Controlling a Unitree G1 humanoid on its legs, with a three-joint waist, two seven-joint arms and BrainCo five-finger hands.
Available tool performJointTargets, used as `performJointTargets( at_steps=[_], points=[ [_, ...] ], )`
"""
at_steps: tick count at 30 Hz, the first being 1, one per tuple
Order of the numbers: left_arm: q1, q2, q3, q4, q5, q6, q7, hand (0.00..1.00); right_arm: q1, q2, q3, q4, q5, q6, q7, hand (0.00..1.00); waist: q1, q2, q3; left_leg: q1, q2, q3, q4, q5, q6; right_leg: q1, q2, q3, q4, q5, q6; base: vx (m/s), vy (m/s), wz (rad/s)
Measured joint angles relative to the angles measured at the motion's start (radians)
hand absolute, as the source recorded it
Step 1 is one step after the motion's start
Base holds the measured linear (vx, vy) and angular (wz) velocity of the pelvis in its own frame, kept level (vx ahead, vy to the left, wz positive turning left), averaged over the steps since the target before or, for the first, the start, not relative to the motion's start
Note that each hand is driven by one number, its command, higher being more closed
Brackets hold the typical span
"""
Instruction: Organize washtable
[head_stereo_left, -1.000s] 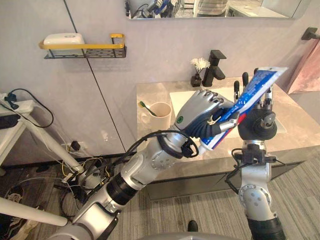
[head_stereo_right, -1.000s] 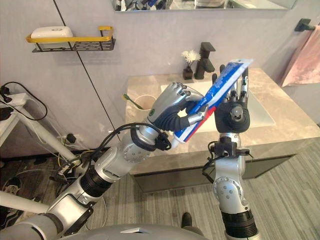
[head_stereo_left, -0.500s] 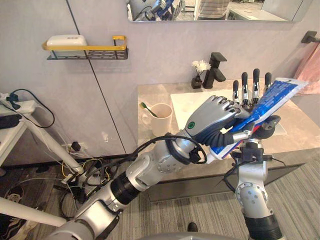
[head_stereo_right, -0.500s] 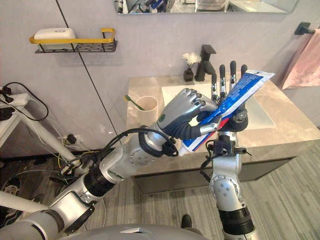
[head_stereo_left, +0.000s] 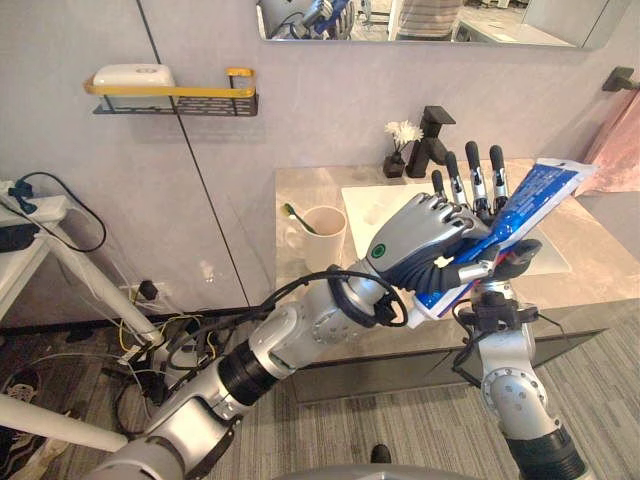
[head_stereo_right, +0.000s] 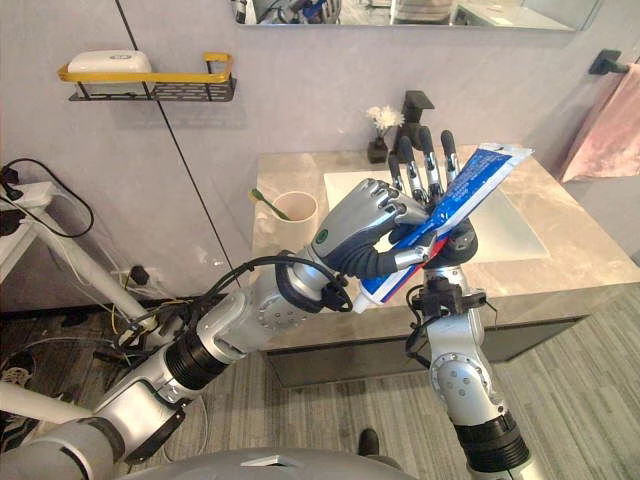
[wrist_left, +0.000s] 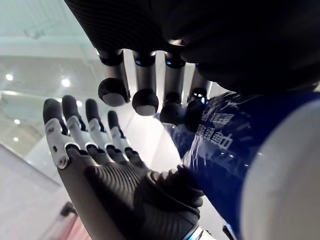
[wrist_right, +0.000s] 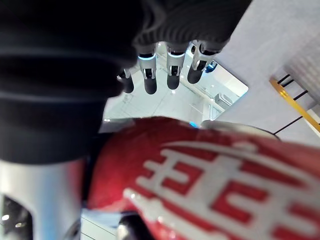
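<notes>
One toothpaste tube (head_stereo_left: 537, 193) (white lettering), left hand (head_stereo_left: 415, 240) clasping, right hand (head_stereo_left: 475, 186) flat

The left robot hand (head_stereo_left: 415, 240) covers the middle of the toothpaste tube (head_stereo_left: 530, 205), and the palm of the right robot hand (head_stereo_left: 474, 185) is hidden behind the tube. Right of the tube, a pink towel (head_stereo_left: 625, 150) is cut off by the picture's edge. Left of the tube, the toothbrush (head_stereo_left: 293, 214) has its lower end out of sight in the cup (head_stereo_left: 322, 232).

A bathroom: a white sink (head_stereo_left: 378, 205) with a black tap (head_stereo_left: 432, 135) is set in a stone tabletop (head_stereo_left: 308, 188) under a mirror (head_stereo_left: 420, 18). A cup (head_stereo_left: 322, 236) holds a toothbrush (head_stereo_left: 294, 214), soap (head_stereo_left: 130, 75) lies on a wall shelf (head_stereo_left: 172, 98), and a pink towel (head_stereo_left: 622, 155) hangs nearby.
</notes>
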Motion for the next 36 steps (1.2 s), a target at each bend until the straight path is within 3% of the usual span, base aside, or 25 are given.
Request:
performJointTargets(
  at_steps=[11,12,36],
  points=[
    [-0.017,0.049,-0.007,0.0,0.0,-0.017,-0.019,1.0,0.0,-0.094,0.013,0.0,0.018,0.043,0.038,0.0,0.0,-0.008,0.0,-0.009,0.0,0.0,0.003,0.0,0.0,-0.007,0.0,0.0,0.0,0.0,0.0,0.0,0.0,0.0],
    [-0.017,0.05,-0.011,0.0,-0.001,-0.017,-0.019,1.0,0.0,-0.098,0.013,0.0,0.018,0.044,0.038,1.0,-0.001,-0.008,0.0,-0.01,0.0,0.0,0.003,0.0,0.0,-0.008,0.0,0.0,0.0,0.0,0.001,0.0,0.0,0.0],
    [-0.012,0.07,-0.029,0.001,-0.009,-0.012,-0.007,1.0,0.0,-0.121,0.013,-0.001,0.014,0.044,0.052,1.0,-0.001,-0.006,0.012,-0.016,0.0,0.002,0.005,0.0,0.0,-0.015,0.0,0.007,0.0,0.001,0.001,0.0,0.0,0.0]
  ],
)
